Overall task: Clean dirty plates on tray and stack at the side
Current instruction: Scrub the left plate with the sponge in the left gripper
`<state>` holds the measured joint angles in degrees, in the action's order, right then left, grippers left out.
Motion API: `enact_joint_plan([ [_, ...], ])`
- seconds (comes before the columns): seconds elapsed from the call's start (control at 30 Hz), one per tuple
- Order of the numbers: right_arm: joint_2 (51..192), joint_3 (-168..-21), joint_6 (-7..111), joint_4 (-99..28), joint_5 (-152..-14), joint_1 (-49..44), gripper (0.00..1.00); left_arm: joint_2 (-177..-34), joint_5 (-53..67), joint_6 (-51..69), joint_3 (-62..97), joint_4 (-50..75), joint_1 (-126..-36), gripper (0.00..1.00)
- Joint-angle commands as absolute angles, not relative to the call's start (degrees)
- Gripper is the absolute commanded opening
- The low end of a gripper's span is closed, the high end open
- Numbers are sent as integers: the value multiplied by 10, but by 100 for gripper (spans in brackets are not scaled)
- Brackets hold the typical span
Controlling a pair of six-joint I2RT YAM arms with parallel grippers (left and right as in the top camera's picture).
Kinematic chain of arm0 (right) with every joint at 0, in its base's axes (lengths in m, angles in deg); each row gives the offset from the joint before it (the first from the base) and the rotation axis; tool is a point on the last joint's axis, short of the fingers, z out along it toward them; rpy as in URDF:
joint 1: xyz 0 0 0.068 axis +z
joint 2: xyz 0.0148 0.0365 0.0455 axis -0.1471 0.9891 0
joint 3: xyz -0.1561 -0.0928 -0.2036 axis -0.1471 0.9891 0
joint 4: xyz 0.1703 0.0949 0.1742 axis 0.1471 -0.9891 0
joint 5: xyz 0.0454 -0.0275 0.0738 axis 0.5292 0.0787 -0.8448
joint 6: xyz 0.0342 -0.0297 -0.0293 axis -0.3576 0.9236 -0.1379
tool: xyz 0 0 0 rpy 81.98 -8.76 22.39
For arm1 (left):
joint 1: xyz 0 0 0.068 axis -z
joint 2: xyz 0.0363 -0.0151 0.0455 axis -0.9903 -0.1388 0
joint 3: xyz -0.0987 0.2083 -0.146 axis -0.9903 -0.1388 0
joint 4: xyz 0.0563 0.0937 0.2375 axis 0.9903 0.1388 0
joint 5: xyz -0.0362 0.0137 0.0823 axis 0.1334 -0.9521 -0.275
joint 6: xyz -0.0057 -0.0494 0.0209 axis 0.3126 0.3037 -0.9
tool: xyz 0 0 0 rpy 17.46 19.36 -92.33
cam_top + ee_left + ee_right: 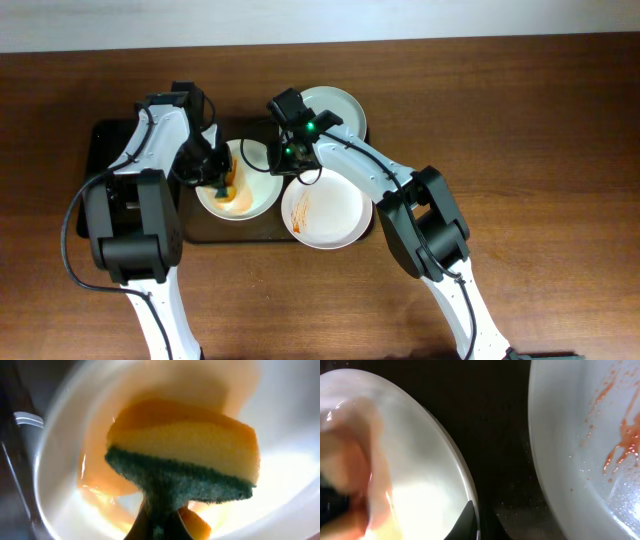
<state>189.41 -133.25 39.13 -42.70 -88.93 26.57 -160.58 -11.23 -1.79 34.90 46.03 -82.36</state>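
Note:
A white plate [252, 196] smeared with orange sauce sits on the black tray [110, 140]. My left gripper [222, 183] is shut on a yellow and green sponge [190, 460] and presses it into that plate [300, 420]. My right gripper [283, 165] is shut on the plate's right rim [465, 485], one finger inside and one outside. A second white plate [335, 215] with red streaks lies to the right, and it also shows in the right wrist view [580, 435]. A third, clean-looking plate [340, 104] sits at the back right.
The brown wooden table [540, 150] lies all round the tray. The tray's left part holds nothing but my left arm above it.

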Motion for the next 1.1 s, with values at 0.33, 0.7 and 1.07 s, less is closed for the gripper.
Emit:
enact_joint_plan([
  [0.33,1907,-1332,388,-429,-882,264,4,-1614,-1,-92,344,345,-826,1],
  [0.7,1907,-1332,388,-429,-882,264,4,-1614,-237,33,344,508,-826,1],
  [1.07,1907,-1332,388,-431,-897,264,4,-1614,111,-73,344,400,-826,1],
])
